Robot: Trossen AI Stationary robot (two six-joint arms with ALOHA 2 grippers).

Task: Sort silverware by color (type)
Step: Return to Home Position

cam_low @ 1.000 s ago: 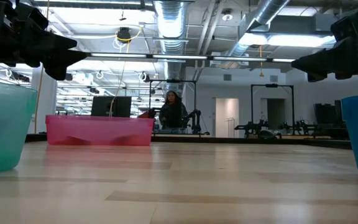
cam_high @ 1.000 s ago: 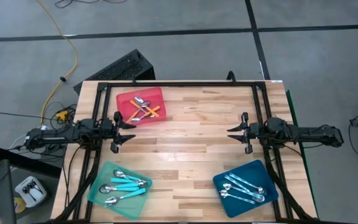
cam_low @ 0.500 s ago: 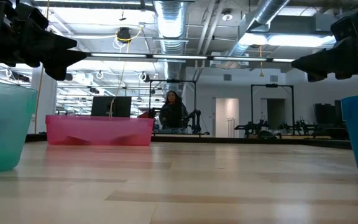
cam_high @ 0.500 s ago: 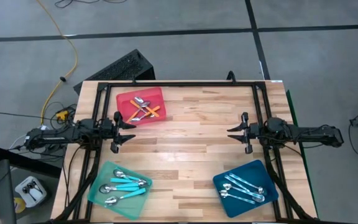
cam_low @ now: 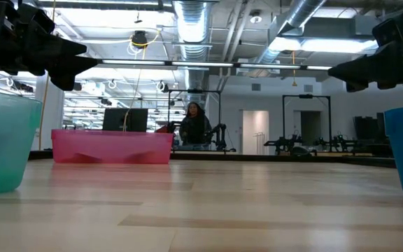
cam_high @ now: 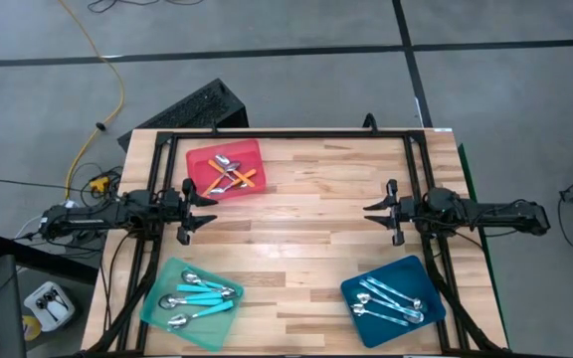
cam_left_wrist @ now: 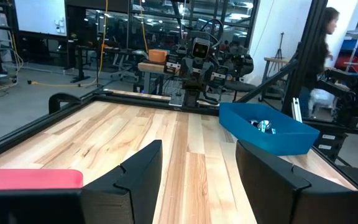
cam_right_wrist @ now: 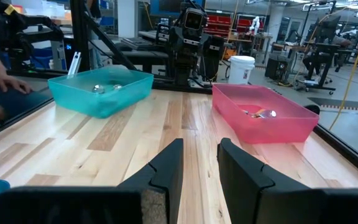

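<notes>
Hovering over mid-table, left gripper (cam_high: 205,211) and right gripper (cam_high: 374,215) face each other, fingers spread, holding nothing. Orange spoons (cam_high: 233,177) lie in the red tray (cam_high: 196,159), turquoise spoons (cam_high: 203,295) in the mint tray (cam_high: 153,309), and pale-blue spoons (cam_high: 390,301) (patterned, I think) in the dark-blue tray (cam_high: 419,273).

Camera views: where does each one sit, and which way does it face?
High: overhead, facing straight down on the table; both arms show, left gripper and right gripper.
Low: tabletop height, facing level toward the red tray; both grippers overhead.
Left wrist: faces across to the dark-blue tray; own fingers in foreground.
Right wrist: faces the mint-green tray; own fingers.
Shared: both wrist views show the red tray.
</notes>
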